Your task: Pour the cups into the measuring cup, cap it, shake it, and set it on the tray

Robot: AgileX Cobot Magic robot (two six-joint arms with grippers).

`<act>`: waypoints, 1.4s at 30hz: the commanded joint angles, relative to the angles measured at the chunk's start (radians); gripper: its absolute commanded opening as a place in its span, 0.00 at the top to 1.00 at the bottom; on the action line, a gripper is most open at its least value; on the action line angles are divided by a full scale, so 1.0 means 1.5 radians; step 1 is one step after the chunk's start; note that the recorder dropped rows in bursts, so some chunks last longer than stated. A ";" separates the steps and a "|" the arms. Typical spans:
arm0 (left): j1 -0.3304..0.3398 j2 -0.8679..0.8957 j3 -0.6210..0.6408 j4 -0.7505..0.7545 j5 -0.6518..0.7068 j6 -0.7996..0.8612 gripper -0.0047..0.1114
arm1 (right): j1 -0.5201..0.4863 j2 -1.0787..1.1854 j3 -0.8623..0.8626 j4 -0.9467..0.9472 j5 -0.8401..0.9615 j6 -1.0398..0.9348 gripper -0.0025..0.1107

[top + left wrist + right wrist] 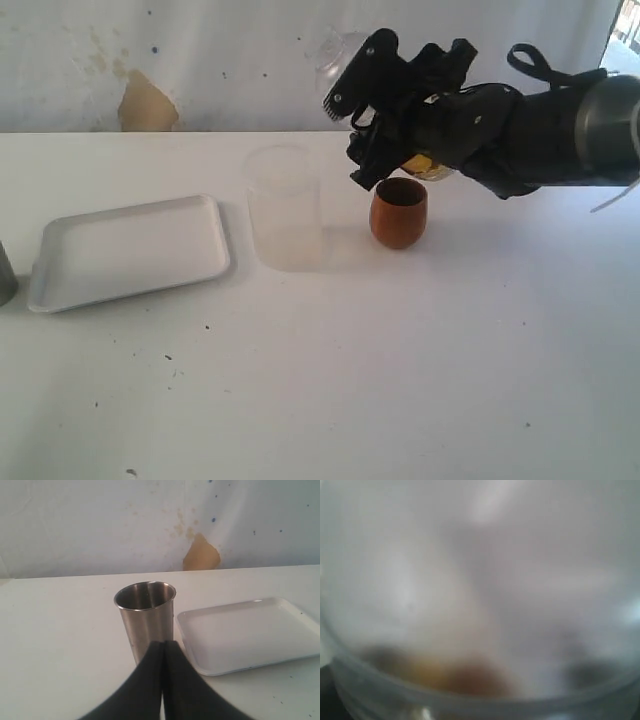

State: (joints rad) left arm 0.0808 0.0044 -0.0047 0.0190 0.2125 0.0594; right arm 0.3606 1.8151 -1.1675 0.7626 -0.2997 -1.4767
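Two grippers: only the right one is seen in the exterior view; the left one is shown by its own wrist camera alone.
Right gripper (346, 142): borne on a black arm that enters from the right edge of the exterior view, it is raised above the table at upper centre right. Its fingers are spread wide about a clear plastic vessel, which is held off the table.
Clear cup (338, 50): this is the clear vessel in the right gripper. Clear plastic is seen above the upper finger, against the wall. In the right wrist view the same cup (480, 590) fills the picture, so blurred that no printed marks can be read.
Yellow patch (424, 165): seen under the wrist. Whether it lies inside the cup cannot be told.
Wooden cup (398, 212): brown and upright on the table at centre right, just below the lower finger. Contact cannot be told.
Measuring cup (285, 205): translucent and upright at centre, between the tray and the wooden cup, apart from both.
Tray (130, 250): white, laid flat at centre left. It is also seen in the left wrist view (250, 635).
Steel tumbler (146, 615): upright, just beside the tray. In the exterior view only a grey sliver (4, 272) is shown at the left edge.
Left gripper (162, 650): its fingers are pressed together. The tips are pictured over the tumbler's lower wall, and contact cannot be told.
Table (400, 380): white, with small dark specks.
Wall (200, 60): pale, marked by a brown patch (145, 105).
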 commanded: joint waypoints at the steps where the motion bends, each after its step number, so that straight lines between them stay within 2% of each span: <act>1: -0.003 -0.003 0.003 0.002 -0.007 0.002 0.96 | -0.004 0.018 -0.015 -0.010 -0.030 -0.092 0.98; 6: -0.003 -0.003 0.003 0.002 -0.007 0.002 0.96 | -0.004 0.028 -0.015 -0.010 -0.094 -0.130 0.98; 12: -0.003 -0.003 0.003 0.002 -0.007 0.002 0.96 | -0.004 0.042 -0.015 -0.010 -0.106 -0.311 0.98; 25: -0.003 -0.003 0.003 0.002 -0.007 0.002 0.96 | -0.004 0.088 -0.042 0.002 -0.135 -0.335 0.98; 31: -0.003 -0.003 0.003 0.002 -0.007 0.002 0.96 | -0.004 0.088 -0.050 0.001 -0.135 -0.409 0.98; 42: -0.003 -0.003 0.003 0.002 -0.007 0.002 0.96 | -0.007 0.088 -0.054 -0.004 -0.153 -0.437 0.98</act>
State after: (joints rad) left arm 0.0808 0.0044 -0.0047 0.0208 0.2125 0.0594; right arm 0.3601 1.9609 -1.2328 0.7786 -0.4667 -2.1085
